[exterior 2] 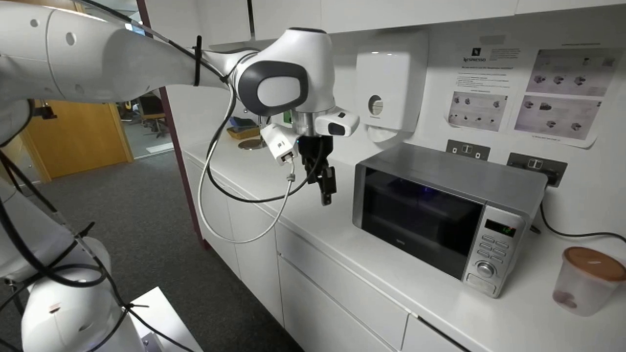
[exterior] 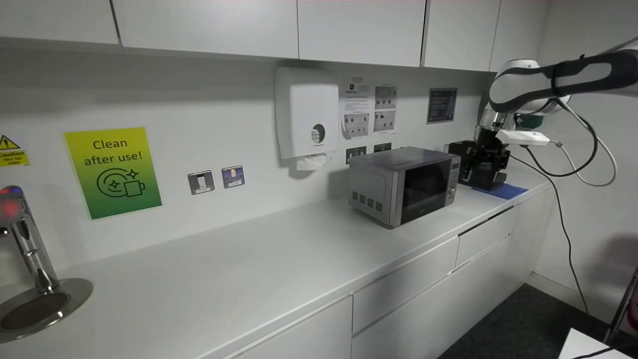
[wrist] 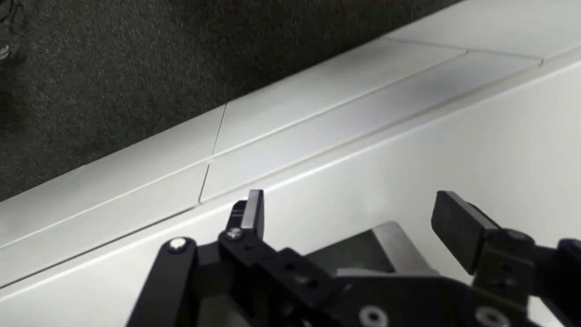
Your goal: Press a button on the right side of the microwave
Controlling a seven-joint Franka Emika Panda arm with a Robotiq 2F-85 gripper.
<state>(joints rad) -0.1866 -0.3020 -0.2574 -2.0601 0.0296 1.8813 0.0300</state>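
We find the small, silver-grey, box-shaped metal microwave (exterior 2: pixel 442 210) between three and four o'clock in an exterior view, upright on the long white worktop (exterior 2: pixel 337 230). Its front shows us a dark rectangular glass window (exterior 2: pixel 418 222) and, at four o'clock from that, a narrow silver control strip (exterior 2: pixel 495 249). On the strip we see a black rectangular display (exterior 2: pixel 500 228) with green lit characters too small to read, and, between six and seven o'clock of it, small silver oblong buttons (exterior 2: pixel 499 252) and a round silver dial (exterior 2: pixel 485 269).

In the wrist view we see the jaws of the black metal gripper (wrist: pixel 350 196) released, its two black slab-shaped fingers (wrist: pixel 456 227) spread well apart; a corner of the microwave shows between four and five o'clock, partly hidden by the gripper. In an exterior view the gripper hangs pointing down at nine o'clock from the microwave, the two not touching, on the jointed white robot arm (exterior 2: pixel 142 63) with dark grey trim, whose forearm stretches in from ten o'clock.

At eleven o'clock from the microwave we have the white plastic wall dispenser (exterior 2: pixel 391 80), and at four o'clock a clear plastic tub (exterior 2: pixel 587 293) with a round orange-brown lid (exterior 2: pixel 594 264). In an exterior view a yellow-green rectangular poster (exterior: pixel 113 172) hangs at nine o'clock
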